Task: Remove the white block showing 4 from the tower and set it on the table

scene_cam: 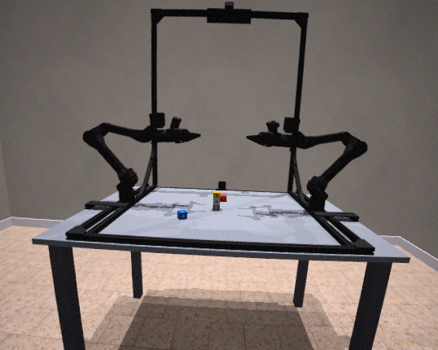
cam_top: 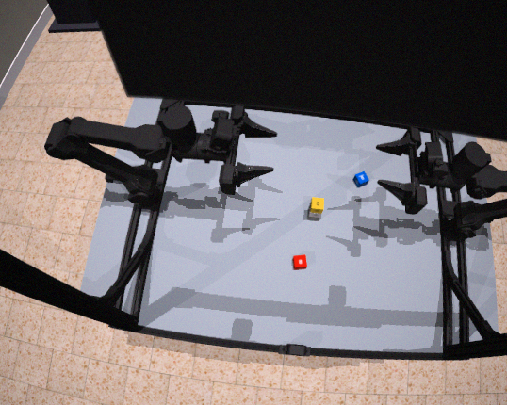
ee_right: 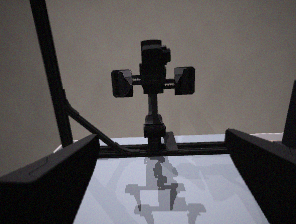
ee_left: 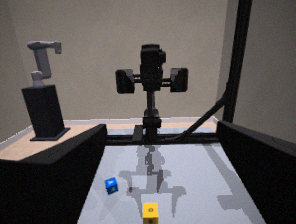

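The tower [cam_top: 316,208] stands near the middle of the table, with a yellow block [cam_top: 318,202] on top and pale blocks beneath it [scene_cam: 216,204]. I cannot read their numbers. The yellow block also shows at the bottom of the left wrist view [ee_left: 150,212]. My left gripper [cam_top: 262,152] is open and empty, high above the table, well away from the tower. My right gripper [cam_top: 381,166] is open and empty, high on the other side. The tower is not in the right wrist view.
A blue block [cam_top: 361,179] lies on the table between the tower and my right gripper, and shows in the left wrist view [ee_left: 111,185]. A red block [cam_top: 300,262] lies apart on the other side of the tower. A black frame [scene_cam: 214,240] borders the work area.
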{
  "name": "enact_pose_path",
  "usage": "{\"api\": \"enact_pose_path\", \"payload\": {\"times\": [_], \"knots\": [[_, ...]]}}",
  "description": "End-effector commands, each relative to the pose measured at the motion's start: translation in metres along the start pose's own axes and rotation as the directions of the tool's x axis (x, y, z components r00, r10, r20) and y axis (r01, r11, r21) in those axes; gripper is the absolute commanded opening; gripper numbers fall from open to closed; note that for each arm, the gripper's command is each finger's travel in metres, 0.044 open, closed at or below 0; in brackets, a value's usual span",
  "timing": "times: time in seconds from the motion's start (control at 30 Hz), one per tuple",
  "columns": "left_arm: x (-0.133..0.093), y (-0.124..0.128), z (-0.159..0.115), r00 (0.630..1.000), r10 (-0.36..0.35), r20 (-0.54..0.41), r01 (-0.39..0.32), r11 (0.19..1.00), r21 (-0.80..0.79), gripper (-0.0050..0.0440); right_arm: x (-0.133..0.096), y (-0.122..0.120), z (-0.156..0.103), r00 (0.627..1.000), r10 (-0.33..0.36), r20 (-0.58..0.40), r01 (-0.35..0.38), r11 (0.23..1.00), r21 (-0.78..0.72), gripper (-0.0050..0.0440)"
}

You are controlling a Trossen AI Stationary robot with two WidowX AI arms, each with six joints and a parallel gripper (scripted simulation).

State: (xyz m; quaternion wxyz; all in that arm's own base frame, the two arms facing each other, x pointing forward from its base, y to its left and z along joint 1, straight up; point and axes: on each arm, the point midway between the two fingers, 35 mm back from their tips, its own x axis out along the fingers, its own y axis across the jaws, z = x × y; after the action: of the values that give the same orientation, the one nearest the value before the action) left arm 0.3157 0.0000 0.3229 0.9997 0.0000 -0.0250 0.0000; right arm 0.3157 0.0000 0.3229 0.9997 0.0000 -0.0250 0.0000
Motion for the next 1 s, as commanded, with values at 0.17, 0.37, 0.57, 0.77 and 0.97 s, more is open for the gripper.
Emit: {"api": "enact_pose_path", "payload": {"times": [0.17, 0.37, 0.57, 0.77, 0.97], "knots": [[0.0, 0.0, 0.0, 1.0, 0.0, 0.0, 0.0, 1.0, 0.0, 0.04, 0.0, 0.0, 0.0, 1.0, 0.0, 0.0, 0.0, 1.0, 0.0, 0.04], [0.0, 0.0, 0.0, 1.0, 0.0, 0.0, 0.0, 1.0, 0.0, 0.04, 0.0, 0.0, 0.0, 1.0, 0.0, 0.0, 0.0, 1.0, 0.0, 0.04], [0.0, 0.0, 0.0, 1.0, 0.0, 0.0, 0.0, 1.0, 0.0, 0.04, 0.002, 0.0, -0.001, 1.0, -0.001, -0.009, 0.001, 1.0, 0.009, 0.04], [0.0, 0.0, 0.0, 1.0, 0.0, 0.0, 0.0, 1.0, 0.0, 0.04, 0.047, -0.007, -0.026, 0.962, -0.026, -0.271, 0.098, 0.961, 0.259, 0.04], [0.0, 0.0, 0.0, 1.0, 0.0, 0.0, 0.0, 1.0, 0.0, 0.04, 0.074, -0.013, -0.054, 0.885, -0.042, -0.464, 0.247, 0.886, 0.392, 0.04]]}}
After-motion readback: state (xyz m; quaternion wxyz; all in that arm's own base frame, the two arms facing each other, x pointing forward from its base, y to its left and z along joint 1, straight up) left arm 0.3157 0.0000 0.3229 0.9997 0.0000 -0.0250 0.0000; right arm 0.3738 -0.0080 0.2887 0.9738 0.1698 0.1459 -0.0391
